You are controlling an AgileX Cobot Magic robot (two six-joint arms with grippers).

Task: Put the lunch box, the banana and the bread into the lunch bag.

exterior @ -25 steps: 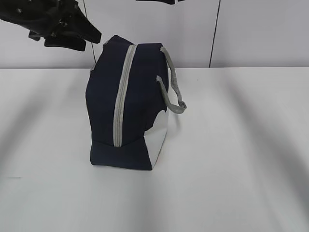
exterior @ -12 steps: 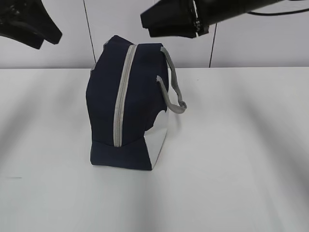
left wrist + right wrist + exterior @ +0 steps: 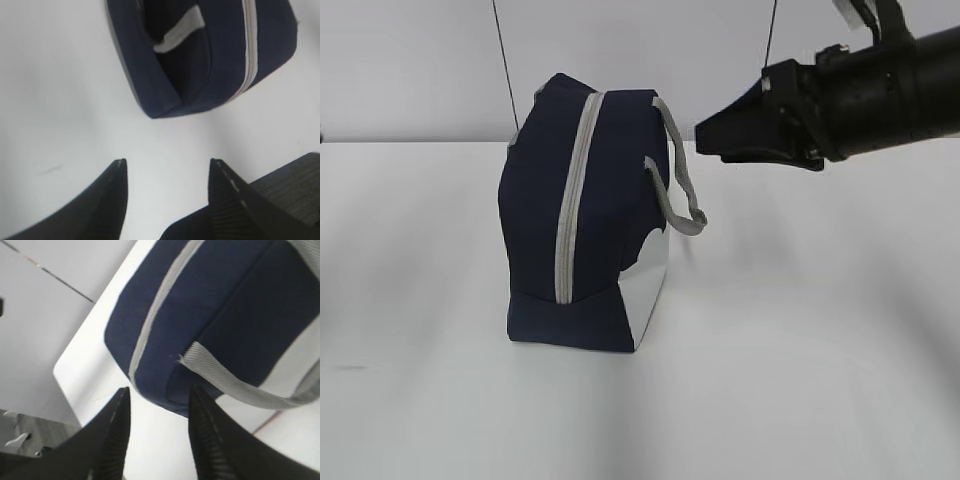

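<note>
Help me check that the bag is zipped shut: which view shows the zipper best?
The exterior view: the zipper runs nearly unbroken down the lunch bag, looking closed. The left wrist view and right wrist view catch only shorter stretches.

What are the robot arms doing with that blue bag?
Nothing is being held right now. The lunch bag stands on the white table with its grey zipper closed. The right gripper hangs in the air beside the bag's grey handle, jaws apart and empty. The left gripper hovers above the table near the bag, also open and empty. No lunch box, banana or bread can be seen in any view, so whether they are inside the bag cannot be told.
</note>
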